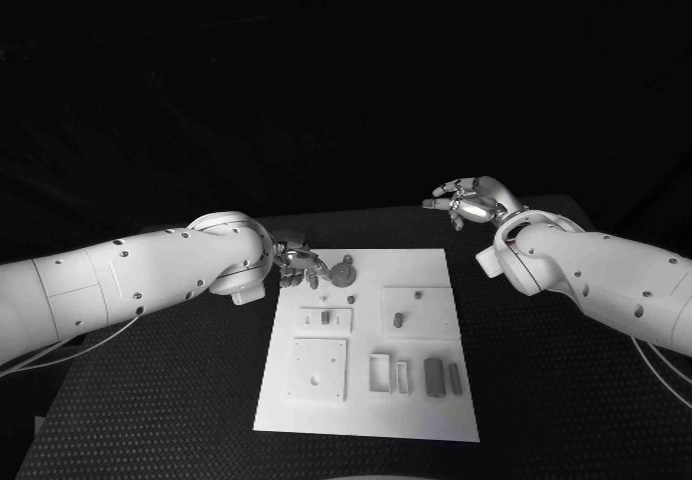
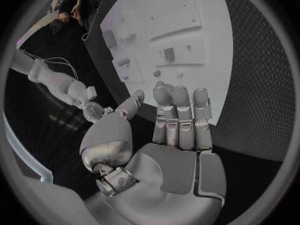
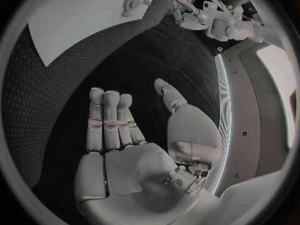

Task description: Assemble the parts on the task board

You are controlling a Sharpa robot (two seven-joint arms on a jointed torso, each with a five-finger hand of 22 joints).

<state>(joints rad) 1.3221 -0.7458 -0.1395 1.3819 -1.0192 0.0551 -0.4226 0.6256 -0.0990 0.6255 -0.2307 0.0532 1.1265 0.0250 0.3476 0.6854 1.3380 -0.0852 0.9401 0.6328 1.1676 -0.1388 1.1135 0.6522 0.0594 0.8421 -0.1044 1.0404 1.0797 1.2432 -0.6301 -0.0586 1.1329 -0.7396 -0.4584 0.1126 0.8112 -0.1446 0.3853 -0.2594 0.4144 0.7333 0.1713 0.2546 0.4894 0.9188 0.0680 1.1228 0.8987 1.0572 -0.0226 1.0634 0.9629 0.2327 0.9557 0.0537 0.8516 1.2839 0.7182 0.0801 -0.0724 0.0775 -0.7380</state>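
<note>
The white task board (image 1: 418, 400) lies in the middle of the black table. Grey parts sit on it: a round piece (image 1: 343, 272) near its far left corner, a small upright piece (image 1: 330, 318), a peg (image 1: 392, 320), and narrow bars (image 1: 434, 378) at the near right. My left hand (image 1: 300, 264) hovers at the board's far left corner, just beside the round piece; its fingers (image 2: 178, 110) are mostly closed, holding nothing. My right hand (image 1: 470, 203) is off the board beyond its far right corner, with fingers (image 3: 109, 117) spread and empty.
A square plate (image 1: 317, 368) and a rectangular frame (image 1: 379, 372) are on the board's near half. Black matting (image 1: 562, 400) surrounds the board on every side. The left arm (image 1: 130, 280) lies along the table's left side.
</note>
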